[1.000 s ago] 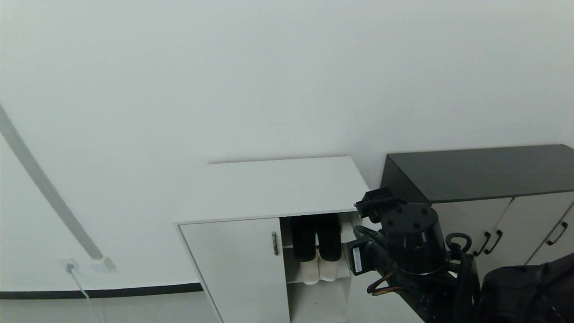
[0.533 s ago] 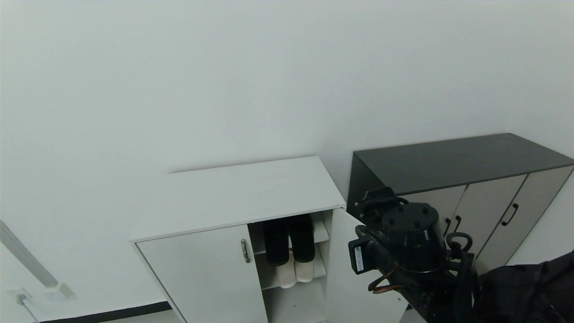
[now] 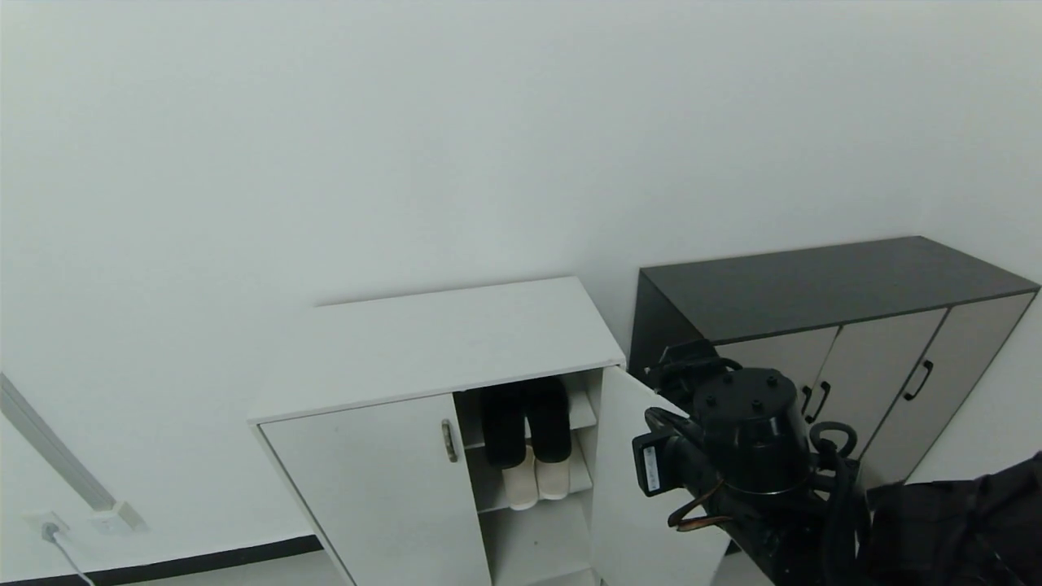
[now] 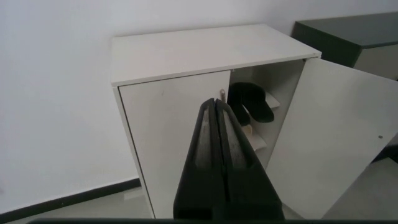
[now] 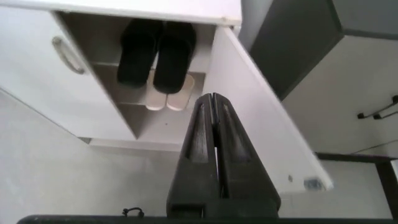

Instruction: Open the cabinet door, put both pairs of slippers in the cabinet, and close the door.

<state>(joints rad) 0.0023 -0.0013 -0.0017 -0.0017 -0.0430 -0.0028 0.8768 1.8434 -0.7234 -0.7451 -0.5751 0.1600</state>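
The white cabinet (image 3: 440, 342) stands against the wall with its left door (image 3: 374, 488) shut and its right door (image 3: 643, 505) swung open. Inside, a black pair of slippers (image 3: 525, 419) lies on the upper shelf and a white pair (image 3: 536, 484) on the shelf below. My right arm (image 3: 745, 431) hangs in front of the open door. My right gripper (image 5: 213, 98) is shut and empty, near the open door (image 5: 261, 118), with the black slippers (image 5: 155, 53) beyond it. My left gripper (image 4: 216, 102) is shut and empty, facing the shut door's handle.
A dark-topped cabinet (image 3: 838, 285) with grey doors stands right beside the white one, close behind the open door. A wall socket with a cable (image 3: 49, 529) and a slanted cable duct (image 3: 49, 443) are at the lower left.
The head view has shifted, so the cabinet now sits further left in the picture and the open door's face shows. Slippers and doors show no move of their own; both grippers have moved a little at the same height.
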